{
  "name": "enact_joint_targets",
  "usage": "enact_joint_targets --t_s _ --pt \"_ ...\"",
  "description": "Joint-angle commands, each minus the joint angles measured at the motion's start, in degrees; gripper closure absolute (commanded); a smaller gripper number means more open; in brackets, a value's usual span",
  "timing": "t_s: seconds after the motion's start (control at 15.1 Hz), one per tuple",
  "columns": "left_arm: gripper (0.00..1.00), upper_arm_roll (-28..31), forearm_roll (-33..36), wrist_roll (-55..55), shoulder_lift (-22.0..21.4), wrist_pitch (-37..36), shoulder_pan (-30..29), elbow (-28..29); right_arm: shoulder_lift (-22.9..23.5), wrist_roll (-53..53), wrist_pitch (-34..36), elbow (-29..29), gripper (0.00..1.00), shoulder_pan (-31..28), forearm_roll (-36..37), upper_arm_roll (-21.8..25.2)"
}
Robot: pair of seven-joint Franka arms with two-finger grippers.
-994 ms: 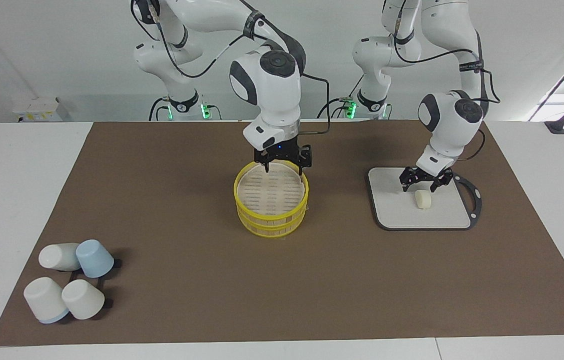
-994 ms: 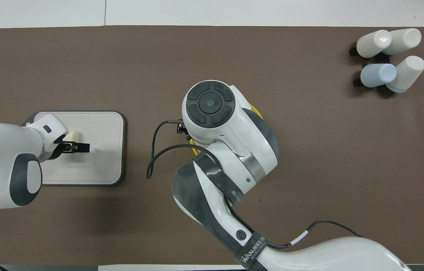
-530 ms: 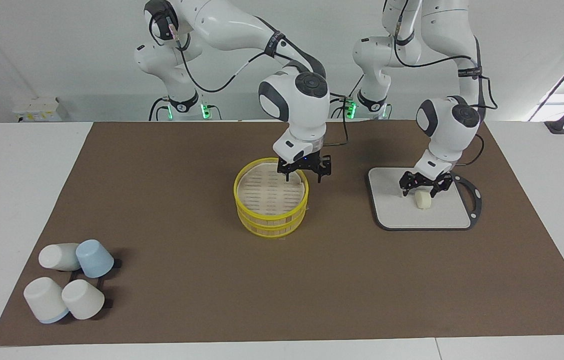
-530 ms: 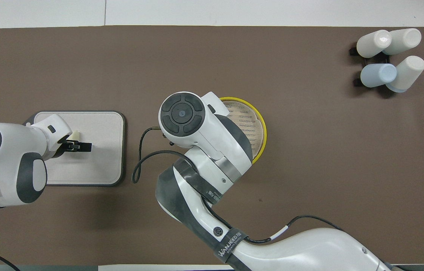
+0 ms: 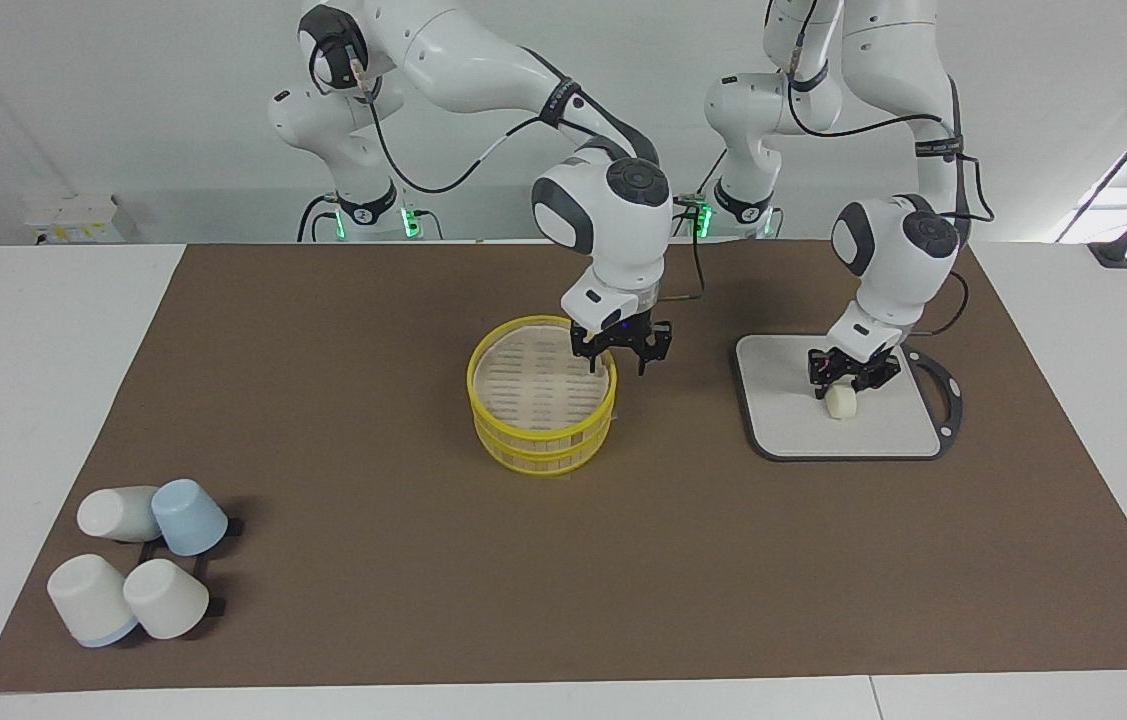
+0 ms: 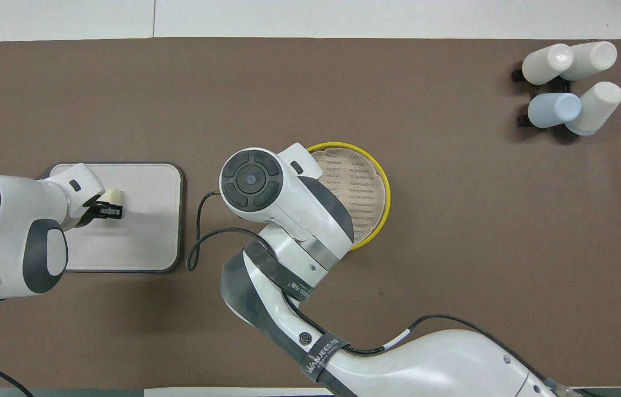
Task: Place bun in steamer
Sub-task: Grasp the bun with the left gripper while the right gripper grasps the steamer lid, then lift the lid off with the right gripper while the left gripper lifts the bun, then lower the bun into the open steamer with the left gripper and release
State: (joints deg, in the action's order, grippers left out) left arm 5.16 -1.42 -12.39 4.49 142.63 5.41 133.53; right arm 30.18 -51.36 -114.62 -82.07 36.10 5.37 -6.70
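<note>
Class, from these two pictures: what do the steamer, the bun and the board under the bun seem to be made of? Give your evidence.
Steamer: probably bamboo or bamboo-look plastic, with pale slatted top and sides and bright yellow rims.
Bun: matte cream-white lump, perhaps dough or a foam model.
Board: likely plastic, smooth pale grey face with a dark rim and black handle.

White table (image 5: pixel 43 400) covered by a brown mat (image 5: pixel 373 580) across most of its top; a seam (image 6: pixel 154 19) divides the white surface at the edge farthest from the robots. Plain white wall (image 5: pixel 103 100) at the robots' end. A small white box (image 5: pixel 73 217) stands by the wall. Even, diffuse lighting.
</note>
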Motion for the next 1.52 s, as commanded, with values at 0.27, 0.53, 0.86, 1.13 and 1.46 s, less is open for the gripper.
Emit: enact_joint_targets --t_s 0.27,0.53,0.86,1.13,1.46 --pt "0.57 -0.1 -0.7 0.9 -0.3 -26.7 -0.4 -18.7 0.7 1.3 1.1 3.0 1.00 -2.5 3.2 0.3" --pt "0.57 -0.9 -1.5 9.9 -0.8 -40.5 0.8 -30.7 -0.9 12.3 8.5 9.3 1.00 -9.1 2.5 0.0" --pt "0.57 -7.1 -4.3 38.5 2.7 -43.1 8.2 -41.5 -5.4 31.7 12.3 9.6 1.00 -24.2 -3.9 -0.1" --pt "0.57 -7.3 -3.6 57.0 8.4 -31.5 24.8 -41.6 -5.6 41.2 13.3 9.6 1.00 -32.2 -4.1 -0.2" --pt "0.56 -7.3 -0.5 63.4 13.2 -17.5 33.6 -36.8 -5.6 44.4 13.3 9.4 1.00 -36.0 -5.9 -0.1"
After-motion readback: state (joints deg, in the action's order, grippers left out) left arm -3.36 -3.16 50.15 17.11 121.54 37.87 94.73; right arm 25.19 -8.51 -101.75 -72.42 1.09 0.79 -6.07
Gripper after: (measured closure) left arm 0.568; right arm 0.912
